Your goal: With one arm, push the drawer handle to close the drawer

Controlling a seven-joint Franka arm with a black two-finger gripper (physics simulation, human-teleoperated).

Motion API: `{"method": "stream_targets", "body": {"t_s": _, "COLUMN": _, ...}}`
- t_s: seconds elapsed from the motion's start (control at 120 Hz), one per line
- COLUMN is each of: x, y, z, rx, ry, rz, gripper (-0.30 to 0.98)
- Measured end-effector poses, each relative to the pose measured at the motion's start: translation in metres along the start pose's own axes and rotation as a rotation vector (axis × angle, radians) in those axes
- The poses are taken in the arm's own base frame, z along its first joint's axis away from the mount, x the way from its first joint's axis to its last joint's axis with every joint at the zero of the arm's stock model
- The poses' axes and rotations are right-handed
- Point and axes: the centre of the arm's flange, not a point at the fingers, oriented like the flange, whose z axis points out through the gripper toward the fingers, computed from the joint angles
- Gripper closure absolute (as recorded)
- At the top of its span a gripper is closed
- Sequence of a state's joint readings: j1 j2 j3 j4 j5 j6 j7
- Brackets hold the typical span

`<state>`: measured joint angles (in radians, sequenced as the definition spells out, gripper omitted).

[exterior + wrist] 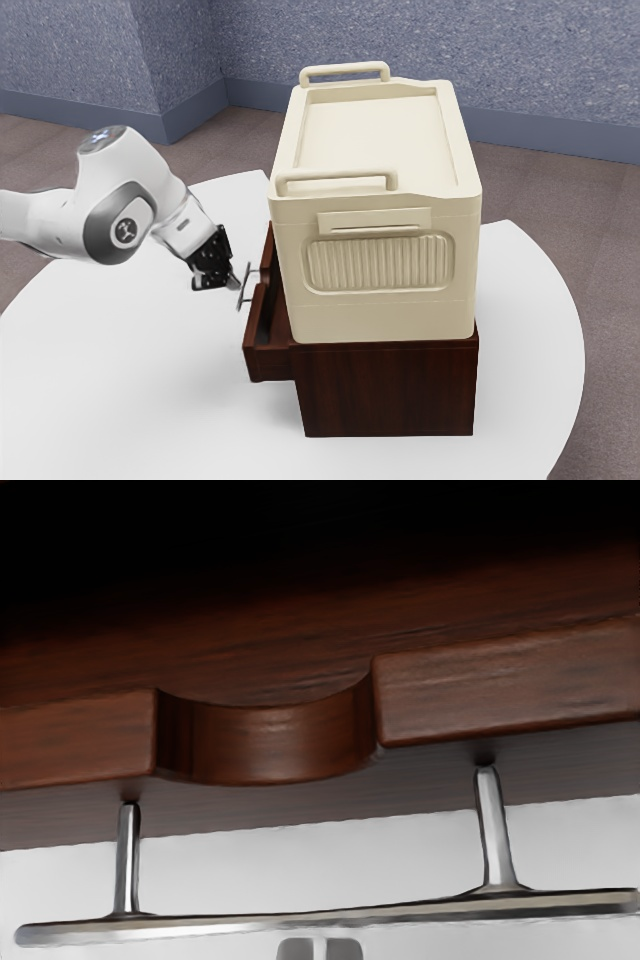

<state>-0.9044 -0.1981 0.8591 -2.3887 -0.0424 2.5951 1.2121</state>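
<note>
The handle (300, 919) is on the front of the drawer (269, 365), and this drawer stands out from the cabinet (390, 390), on the side where the arm comes. The gripper (236, 284) is just beside the handle's bar, about midway between its two posts; its fingers are together, or nearly so. If they touch already, I cannot tell. The bar is thin, so if the push comes too high or too low, the tips may slide past it and meet the drawer front. A push away from the middle could turn the drawer a little and make it jam. On the cabinet sits a cream box (375, 315), near the drawer's open top; the hand should not rise into it. The cabinet stands toward the table's (120, 370) edge at the exterior view's right.
</note>
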Motion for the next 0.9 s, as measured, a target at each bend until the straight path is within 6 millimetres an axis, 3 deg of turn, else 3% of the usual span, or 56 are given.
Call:
{"method": "stream_targets", "body": {"t_s": 0.267, "x": 0.017, "y": 0.007, "z": 0.013, "rx": -0.003, "ry": 0.006, "rz": -0.002, "gripper": 0.79}}
{"method": "stream_targets", "body": {"t_s": 0.9, "x": 0.050, "y": 0.008, "z": 0.013, "rx": 0.029, "ry": 0.044, "rz": 0.009, "gripper": 0.79}}
